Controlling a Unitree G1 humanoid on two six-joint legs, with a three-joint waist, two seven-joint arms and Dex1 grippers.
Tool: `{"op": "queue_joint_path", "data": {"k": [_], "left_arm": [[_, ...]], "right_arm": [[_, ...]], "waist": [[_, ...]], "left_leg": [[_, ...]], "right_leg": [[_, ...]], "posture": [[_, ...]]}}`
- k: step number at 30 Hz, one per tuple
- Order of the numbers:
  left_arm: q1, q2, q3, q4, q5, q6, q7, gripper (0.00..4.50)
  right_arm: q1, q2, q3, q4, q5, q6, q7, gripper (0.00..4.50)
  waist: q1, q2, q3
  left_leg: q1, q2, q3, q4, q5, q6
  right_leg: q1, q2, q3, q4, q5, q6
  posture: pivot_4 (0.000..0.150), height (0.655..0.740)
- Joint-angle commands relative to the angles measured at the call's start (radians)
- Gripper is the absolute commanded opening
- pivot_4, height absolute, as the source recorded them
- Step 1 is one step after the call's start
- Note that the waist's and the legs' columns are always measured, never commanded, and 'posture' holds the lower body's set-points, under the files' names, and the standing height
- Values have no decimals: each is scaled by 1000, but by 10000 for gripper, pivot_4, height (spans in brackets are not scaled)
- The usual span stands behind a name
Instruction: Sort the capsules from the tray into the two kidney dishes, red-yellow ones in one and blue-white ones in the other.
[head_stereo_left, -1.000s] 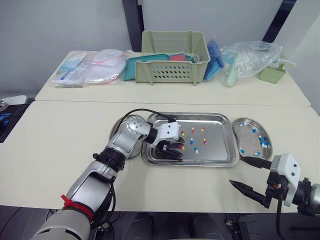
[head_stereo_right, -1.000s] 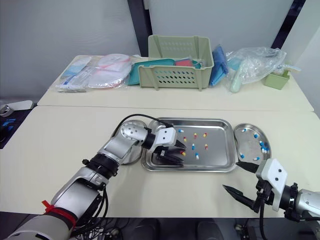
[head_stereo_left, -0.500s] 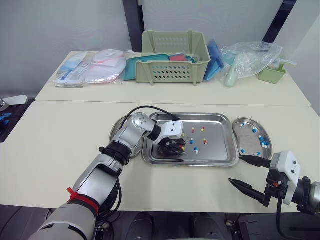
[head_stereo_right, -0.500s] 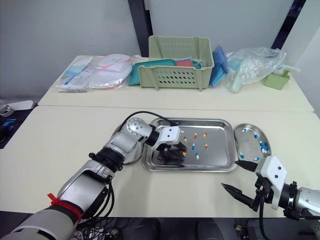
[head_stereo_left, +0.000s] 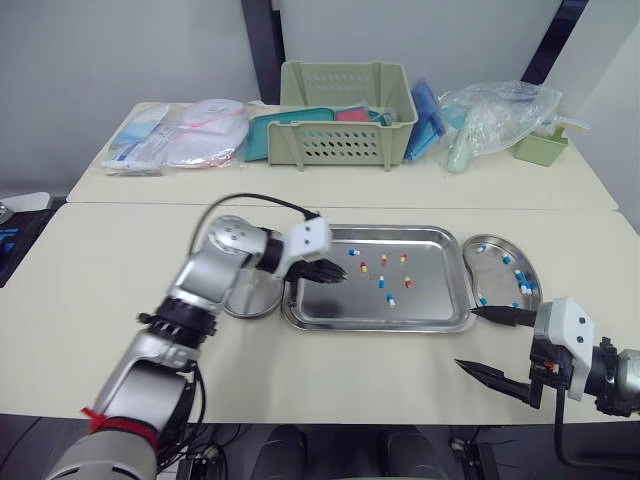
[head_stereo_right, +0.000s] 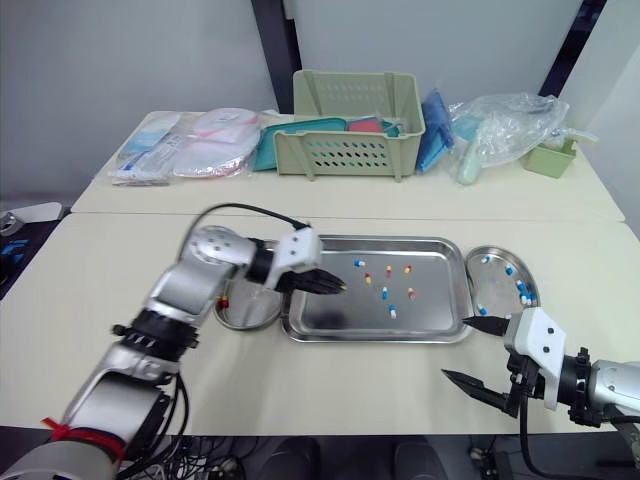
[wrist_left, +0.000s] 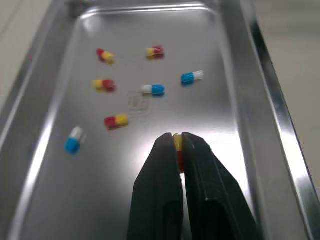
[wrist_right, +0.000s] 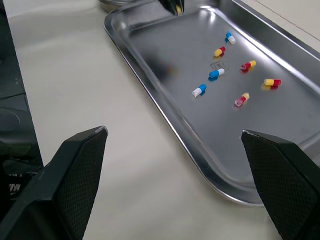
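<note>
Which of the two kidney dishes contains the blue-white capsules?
The kidney dish to the right of the tray: several blue-white capsules lie in it. The other dish sits on the tray's left.

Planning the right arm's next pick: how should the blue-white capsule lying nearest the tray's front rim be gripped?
Pinch the blue-white capsule across its narrow middle, coming straight down from above. It lies flat on the tray floor, with bare steel along both long sides; its rounded ends would likely slip.
</note>
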Motion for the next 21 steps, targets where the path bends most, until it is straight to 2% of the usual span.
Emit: {"op": "queue_joint_path", "data": {"k": [1,4,7,15,19,21], "left_arm": [[92,83,112,-197,-60,187,71,564],[196,158,231,-299,-85,316,155,564],[273,192,291,-350,-97,368,223,564],[349,182,346,-407,-155,445,342,564],[352,184,348,-413,-180,444,381,9631],[353,189,348,-417,-191,442,394,16452]], "right_arm": [[-50,-6,55,-14,-15,-54,24,45000],[-144,22,147,-4,-20,-68,14,45000],[-203,49,210,14,-31,-79,8,45000],[-287,98,326,39,-47,-81,-9,45000],[-308,111,348,43,-48,-75,-26,45000],[-308,119,355,42,-50,-74,-36,45000]], "waist": [[-1,0,0],[-4,0,0],[-1,-1,1],[11,-1,1],[8,-1,1],[8,-1,1]], "left_leg": [[0,0,0,0,0,0],[0,0,0,0,0,0],[0,1,-1,0,0,0],[-1,0,-1,0,0,0],[-1,0,-1,0,0,0],[-1,0,-1,0,0,0]], "right_leg": [[0,0,0,0,0,0],[0,0,0,0,0,0],[0,0,0,0,0,0],[0,-1,-1,0,0,0],[-1,0,-1,0,0,0],[-1,0,-1,0,0,0]], "posture": [[1500,7400],[1500,7400],[1500,7400],[1500,7400],[1500,7400],[1500,7400]]}}
